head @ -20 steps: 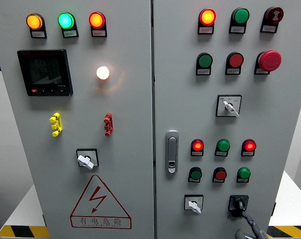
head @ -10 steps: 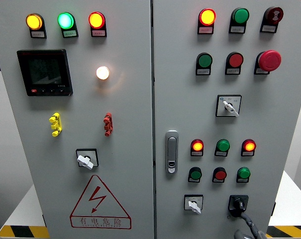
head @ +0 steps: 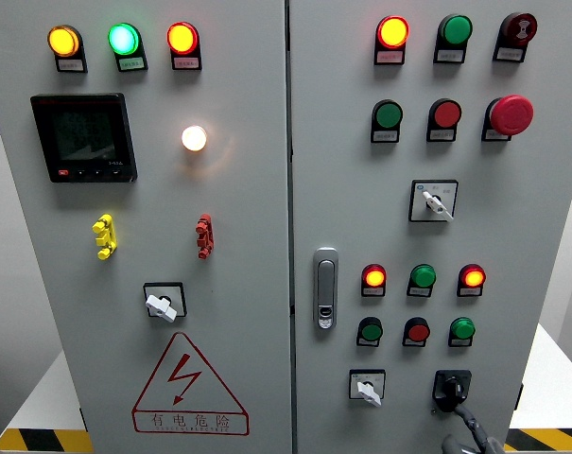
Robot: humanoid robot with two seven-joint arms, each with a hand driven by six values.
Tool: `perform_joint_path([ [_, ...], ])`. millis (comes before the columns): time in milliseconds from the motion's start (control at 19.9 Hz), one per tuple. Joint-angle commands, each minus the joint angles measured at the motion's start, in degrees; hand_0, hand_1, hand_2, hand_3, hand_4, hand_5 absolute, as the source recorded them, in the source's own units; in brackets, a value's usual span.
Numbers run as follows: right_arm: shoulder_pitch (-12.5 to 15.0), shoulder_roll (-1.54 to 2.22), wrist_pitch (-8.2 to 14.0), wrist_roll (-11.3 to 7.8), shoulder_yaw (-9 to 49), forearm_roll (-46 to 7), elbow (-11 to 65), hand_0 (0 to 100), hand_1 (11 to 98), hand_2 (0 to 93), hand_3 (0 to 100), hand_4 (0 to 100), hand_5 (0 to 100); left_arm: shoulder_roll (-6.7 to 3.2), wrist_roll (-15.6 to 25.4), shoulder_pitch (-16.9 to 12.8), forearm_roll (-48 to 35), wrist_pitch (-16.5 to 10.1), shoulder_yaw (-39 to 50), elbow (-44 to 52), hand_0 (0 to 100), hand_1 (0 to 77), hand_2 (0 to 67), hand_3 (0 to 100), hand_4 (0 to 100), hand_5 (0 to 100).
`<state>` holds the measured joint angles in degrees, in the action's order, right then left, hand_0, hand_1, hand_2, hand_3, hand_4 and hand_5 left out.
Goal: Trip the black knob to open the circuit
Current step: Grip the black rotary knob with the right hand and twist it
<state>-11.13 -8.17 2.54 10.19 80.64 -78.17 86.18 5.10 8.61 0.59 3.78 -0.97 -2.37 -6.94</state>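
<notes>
The black knob [head: 452, 386] sits in a black square frame at the lower right of the right cabinet door [head: 541, 208]. Its handle points roughly upward. Only the grey tip of my right hand [head: 470, 430] shows, coming up from the bottom edge. It reaches to just under the knob's lower edge, touching it or nearly so. The rest of the hand is cut off by the picture's edge. My left hand does not show.
A white selector switch [head: 366, 386] is left of the knob, another [head: 434, 201] higher up, and a third [head: 163, 303] on the left door. Lit lamps, push buttons, a red mushroom button [head: 511, 113], a door latch [head: 325, 288] and a meter [head: 85, 137] fill the panel.
The whole view has slid a touch to the left. The right hand stays just under the black knob, and the knob's handle has not turned.
</notes>
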Motion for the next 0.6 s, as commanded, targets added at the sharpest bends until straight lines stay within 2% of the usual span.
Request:
perform_joint_path([
  [0, -0.03, 0.00, -0.16, 0.09, -0.04, 0.04, 0.13, 100, 58.4, 1.7, 95, 100, 100, 0.00, 0.00, 0.02, 0.00, 0.00, 0.00, 0.00, 0, 3.0, 13.0, 21, 7, 1],
  [552, -0.38, 0.00, -0.16, 0.79, -0.31, 1.18, 0.40, 100, 58.0, 1.8, 96, 100, 100, 0.00, 0.00, 0.02, 0.00, 0.00, 0.00, 0.00, 0, 3.0, 13.0, 21, 7, 1],
])
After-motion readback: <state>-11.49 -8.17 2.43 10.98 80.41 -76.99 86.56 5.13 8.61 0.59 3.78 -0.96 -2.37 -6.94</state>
